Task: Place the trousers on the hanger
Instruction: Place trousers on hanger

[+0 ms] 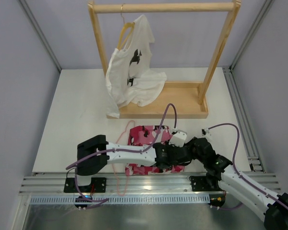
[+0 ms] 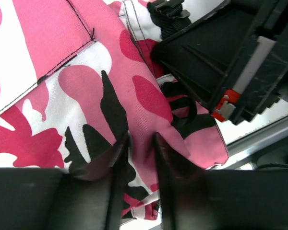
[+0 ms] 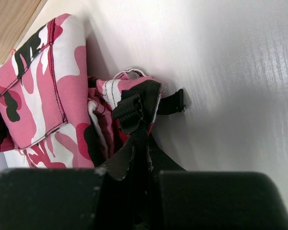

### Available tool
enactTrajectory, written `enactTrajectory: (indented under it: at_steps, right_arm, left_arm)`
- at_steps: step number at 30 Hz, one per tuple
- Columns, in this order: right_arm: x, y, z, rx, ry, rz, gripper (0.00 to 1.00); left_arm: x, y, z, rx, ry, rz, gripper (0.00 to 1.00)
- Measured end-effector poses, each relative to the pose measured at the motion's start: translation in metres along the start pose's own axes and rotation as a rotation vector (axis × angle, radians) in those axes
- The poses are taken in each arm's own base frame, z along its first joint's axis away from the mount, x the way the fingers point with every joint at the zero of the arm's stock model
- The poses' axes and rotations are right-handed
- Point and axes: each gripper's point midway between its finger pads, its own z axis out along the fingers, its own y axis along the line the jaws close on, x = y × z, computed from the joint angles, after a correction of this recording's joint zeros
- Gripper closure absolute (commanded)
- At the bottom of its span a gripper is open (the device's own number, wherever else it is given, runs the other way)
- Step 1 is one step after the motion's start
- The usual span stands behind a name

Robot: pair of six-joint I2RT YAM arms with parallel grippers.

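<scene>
So, trousers (image 1: 146, 139): one pair, folded in a flat, rough rectangle at the middle of the table's (image 1: 77, 110) near edge.
Pink wire hanger (image 1: 123, 135): one, flat on the table, poking out from the trousers' left side; its right part is covered, so you likely need the cloth lifted off before you can thread it.
Left gripper (image 2: 141, 143): your fingers are pinched on a fold of camouflage cloth, probably to raise that side.
Right gripper (image 3: 139, 148): fingers pressed together on the black strap (image 3: 134, 112) at the waist end, a firm place to pull from.
Grips: two, close together on the trousers' right side.
Far edge: one rack (image 1: 163, 7), one wooden hanger (image 1: 126, 29), one white T-shirt (image 1: 132, 72) draped on it, the rack's base just behind your work.
</scene>
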Motion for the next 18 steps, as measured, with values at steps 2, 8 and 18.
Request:
enactTrajectory:
  at_steps: [2, 8, 18]
  right_arm:
    - [0.001, -0.001, 0.0, -0.002, -0.001, 0.013, 0.96]
    - [-0.001, 0.0, 0.001, -0.005, -0.01, 0.032, 0.96]
    - [-0.002, -0.002, 0.002, 0.009, -0.019, 0.042, 0.96]
  left_arm:
    - [0.002, 0.0, 0.002, -0.008, 0.0, -0.011, 0.97]
    - [0.005, -0.003, 0.004, 0.024, -0.022, 0.013, 1.0]
    - [0.01, -0.016, -0.022, 0.148, -0.076, 0.035, 1.0]
